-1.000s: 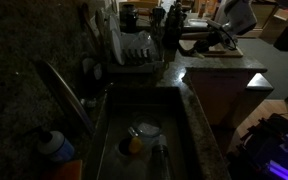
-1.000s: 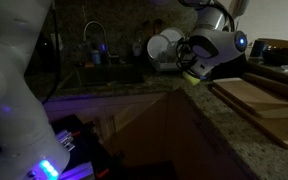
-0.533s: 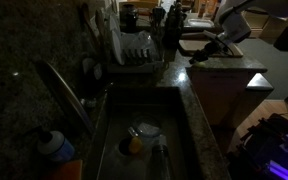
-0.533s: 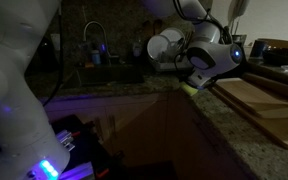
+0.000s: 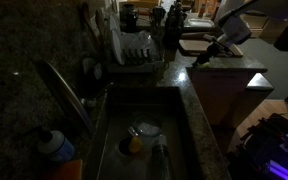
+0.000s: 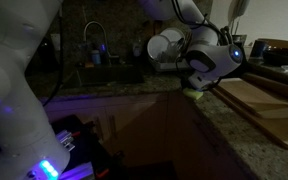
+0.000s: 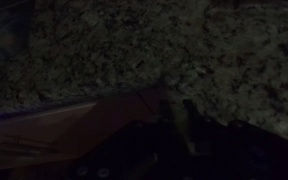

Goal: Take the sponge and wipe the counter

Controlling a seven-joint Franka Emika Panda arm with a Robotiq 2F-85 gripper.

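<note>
The yellow-green sponge (image 6: 195,88) shows as a small bright pad under my gripper (image 6: 198,80), pressed on the dark speckled granite counter (image 6: 234,135) near its front edge. In an exterior view the gripper (image 5: 202,58) is tilted down over the counter (image 5: 196,112) with a yellowish tip, the sponge (image 5: 196,62), below it. The gripper appears shut on the sponge. The wrist view is very dark and shows granite (image 7: 184,50), the counter edge, the cabinet front and the dark gripper; the jaws are not clear there.
A pale wooden cutting board (image 6: 264,100) lies beside the gripper. A dish rack with plates (image 5: 134,50) stands behind the sink (image 5: 174,150), which holds an orange-yellow lump (image 5: 134,145) and a dish. A faucet (image 5: 64,90) and a blue bottle (image 5: 52,145) stand nearby.
My gripper has moved down and along the counter toward its front edge, carrying the sponge with it. Nothing else has moved.
</note>
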